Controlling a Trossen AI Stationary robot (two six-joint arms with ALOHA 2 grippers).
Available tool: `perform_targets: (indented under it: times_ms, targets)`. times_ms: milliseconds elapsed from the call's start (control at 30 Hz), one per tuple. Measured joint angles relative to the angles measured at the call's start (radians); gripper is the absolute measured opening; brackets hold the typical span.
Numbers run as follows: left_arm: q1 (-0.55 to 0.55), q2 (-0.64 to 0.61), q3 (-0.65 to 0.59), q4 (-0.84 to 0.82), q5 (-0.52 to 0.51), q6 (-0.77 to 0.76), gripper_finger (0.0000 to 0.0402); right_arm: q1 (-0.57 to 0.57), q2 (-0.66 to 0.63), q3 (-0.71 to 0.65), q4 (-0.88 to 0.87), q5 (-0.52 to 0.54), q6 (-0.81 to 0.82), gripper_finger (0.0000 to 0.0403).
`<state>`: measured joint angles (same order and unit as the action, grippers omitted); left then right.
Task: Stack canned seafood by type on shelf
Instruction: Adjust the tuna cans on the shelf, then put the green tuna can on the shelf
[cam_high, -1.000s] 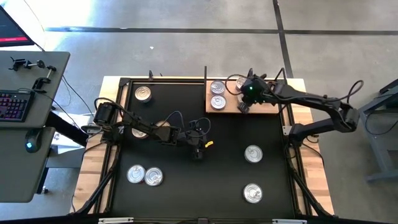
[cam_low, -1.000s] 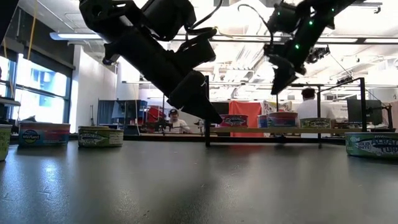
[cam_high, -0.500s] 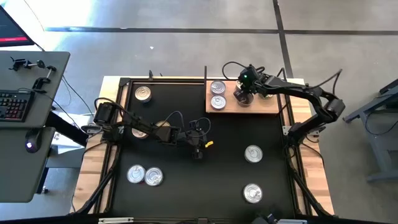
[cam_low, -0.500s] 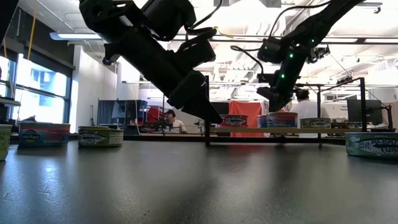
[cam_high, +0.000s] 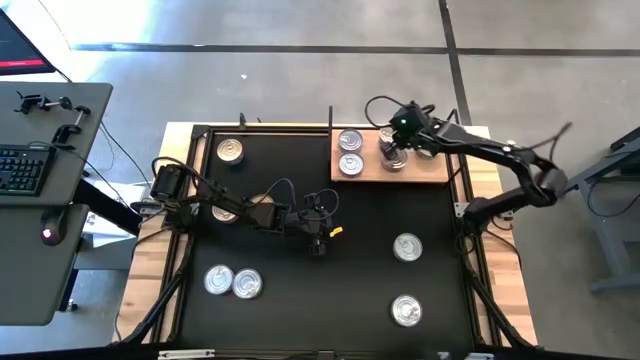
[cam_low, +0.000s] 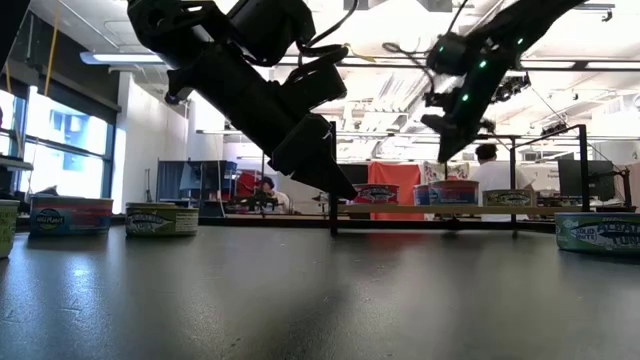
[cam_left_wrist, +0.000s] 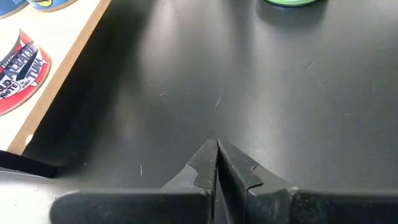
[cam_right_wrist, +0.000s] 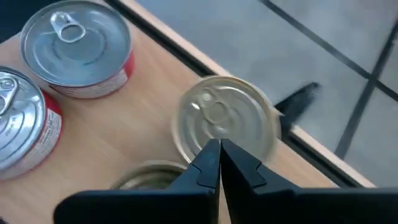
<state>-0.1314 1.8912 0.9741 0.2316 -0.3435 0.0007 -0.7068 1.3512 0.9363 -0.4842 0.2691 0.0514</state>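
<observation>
The shelf (cam_high: 420, 168) is a light wooden board at the table's far right. Two silver-topped red-sided tins (cam_high: 350, 140) (cam_high: 350, 164) stand on it, also seen in the right wrist view (cam_right_wrist: 76, 46) (cam_right_wrist: 18, 124). Beside them are a gold-topped tin (cam_right_wrist: 225, 118) and another gold lid (cam_right_wrist: 146, 176), half hidden by the fingers. My right gripper (cam_right_wrist: 219, 155) hangs shut above the gold tins (cam_high: 393, 156), clear of them in the low view (cam_low: 447, 145). My left gripper (cam_left_wrist: 217, 163) is shut and hovers low over the middle of the table (cam_high: 318, 247).
Loose tins stand on the black table: one far left (cam_high: 230, 151), two under the left arm (cam_high: 225, 212), two near left (cam_high: 218, 280) (cam_high: 247, 285), two on the right (cam_high: 407, 246) (cam_high: 406, 311). A thin frame post (cam_low: 332, 175) rises at the shelf's left end.
My right gripper moved from the shelf's near edge toward its far edge, dipped low over the gold tins, then rose again. It hangs higher now than half a second ago. The left arm kept still.
</observation>
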Motion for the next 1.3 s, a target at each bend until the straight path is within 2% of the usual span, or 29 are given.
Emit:
perform_targets:
  times_ms: [133, 233, 300, 533, 767, 967, 1133, 1300]
  targets:
    - [0.000, 0.000, 0.000, 0.000, 0.000, 0.000, 0.0005, -0.004, -0.066, 0.000, -0.170, 0.101, 0.075, 0.0004]
    - [0.000, 0.000, 0.000, 0.002, 0.000, 0.001, 0.0005, -0.033, -0.063, -0.007, -0.321, 0.108, 0.159, 0.0004]
    - [0.000, 0.000, 0.000, 0.006, 0.000, 0.001, 0.0005, -0.052, -0.054, -0.033, -0.346, 0.110, 0.178, 0.0004]
    - [-0.006, 0.000, 0.000, 0.005, 0.000, 0.002, 0.0005, -0.108, -0.018, -0.110, -0.262, 0.124, 0.192, 0.0004]
    - [-0.008, 0.000, -0.001, 0.005, 0.000, 0.011, 0.0005, -0.144, 0.028, -0.113, -0.156, 0.139, 0.151, 0.0004]
    - [-0.008, 0.000, -0.001, 0.005, 0.000, 0.011, 0.0005, -0.154, 0.030, -0.100, -0.140, 0.162, 0.106, 0.0004]
    - [-0.009, 0.000, -0.001, -0.002, -0.006, 0.008, 0.0005, -0.111, -0.016, -0.050, -0.134, 0.186, 0.098, 0.0004]
    - [-0.028, -0.039, -0.001, -0.084, -0.093, 0.003, 0.0005, 0.044, -0.109, -0.058, -0.047, 0.146, 0.097, 0.0004]
